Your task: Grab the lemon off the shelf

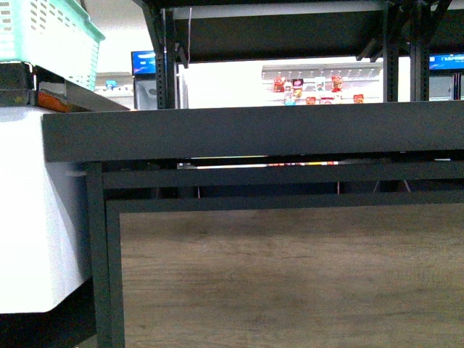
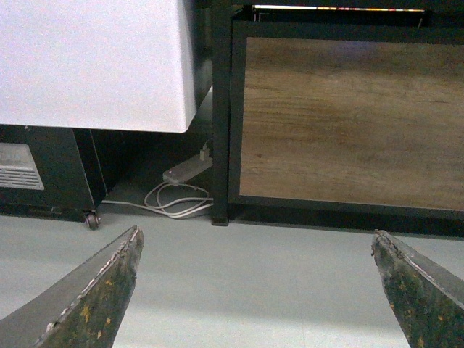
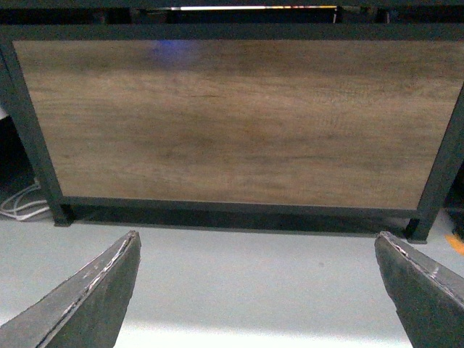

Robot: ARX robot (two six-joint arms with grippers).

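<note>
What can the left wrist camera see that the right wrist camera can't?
Only the left wrist view shows the white cabinet, a little wheel under it and a power strip beside the shelf leg. Only the right wrist view shows the shelf front whole, from leg to leg. Both show the brown wood panel, grey floor, some white cable and an open gripper: the left gripper in one, the right gripper in the other. Neither shows the lemon.
</note>
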